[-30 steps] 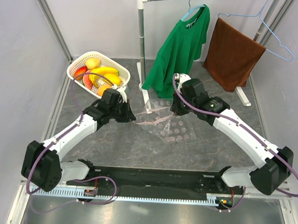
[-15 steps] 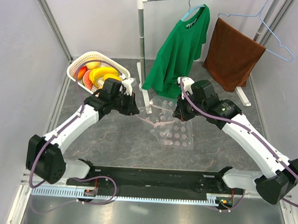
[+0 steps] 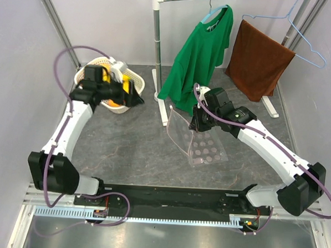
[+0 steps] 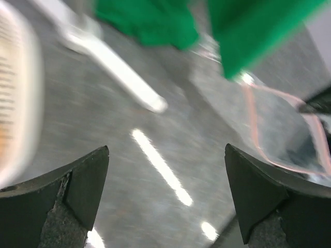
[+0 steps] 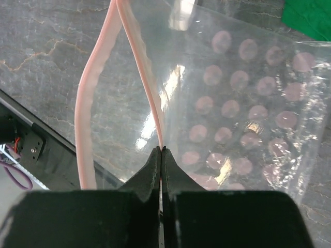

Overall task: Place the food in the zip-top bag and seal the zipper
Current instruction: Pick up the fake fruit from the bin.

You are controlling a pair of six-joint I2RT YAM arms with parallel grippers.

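Your right gripper point(image 5: 162, 151) pinches one lip of the zipper point(image 5: 138, 64) mid-desk so the zip-top bag point(image 3: 206, 145) gapes, while your left gripper point(image 4: 165, 153), spread wide, hovers at the far-left corner basket point(image 3: 135, 78), ready for the food point(image 3: 114, 103).

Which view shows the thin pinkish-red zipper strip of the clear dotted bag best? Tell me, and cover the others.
Right wrist: the thin pinkish-red zipper strip runs close and sharp, its two halves parted, the right gripper pinching one. Top external shows only a faint pink edge; left wrist a blurred pink loop at right.
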